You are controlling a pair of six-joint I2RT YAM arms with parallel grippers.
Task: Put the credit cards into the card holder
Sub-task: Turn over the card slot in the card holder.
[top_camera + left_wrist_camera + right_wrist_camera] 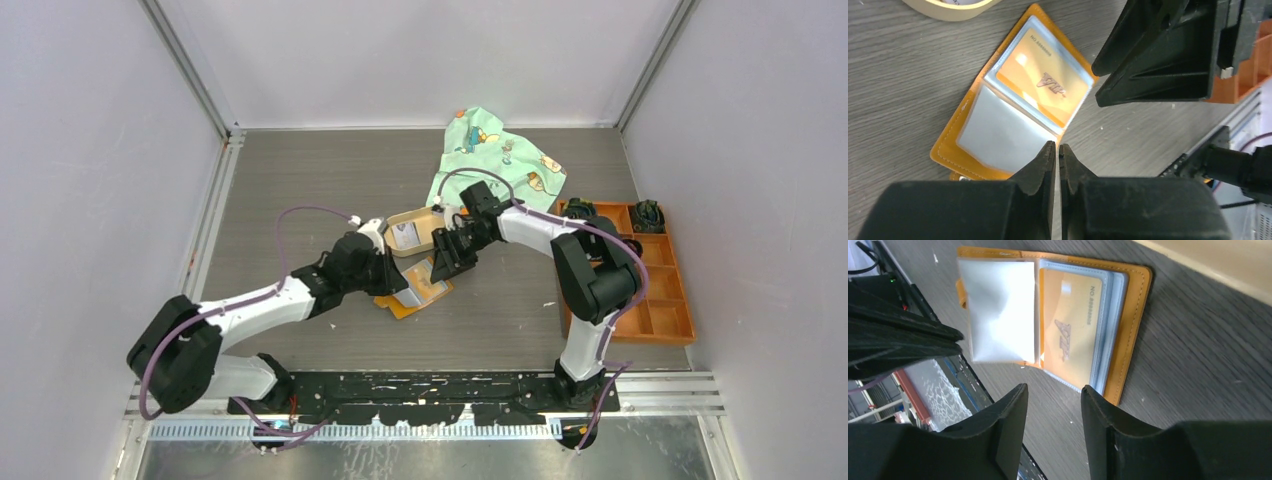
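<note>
The orange-tan card holder (425, 292) lies open on the table, its clear sleeves up. It shows in the left wrist view (955, 150) and the right wrist view (1133, 315), with an orange printed card (1073, 335) inside one sleeve. My left gripper (1058, 148) is shut at the corner of the pale loose sleeve (998, 132), and holds nothing. My right gripper (1054, 390) is open and empty, just off the holder's edge. A whitish credit card (406, 236) lies in the oval tan tray (425, 215) behind the holder.
A green patterned cloth (495, 160) lies at the back. The large orange compartment box (650, 290) stands at the right with dark items (648, 213) in its far cells. The two grippers are close together over the holder. Walls enclose the table.
</note>
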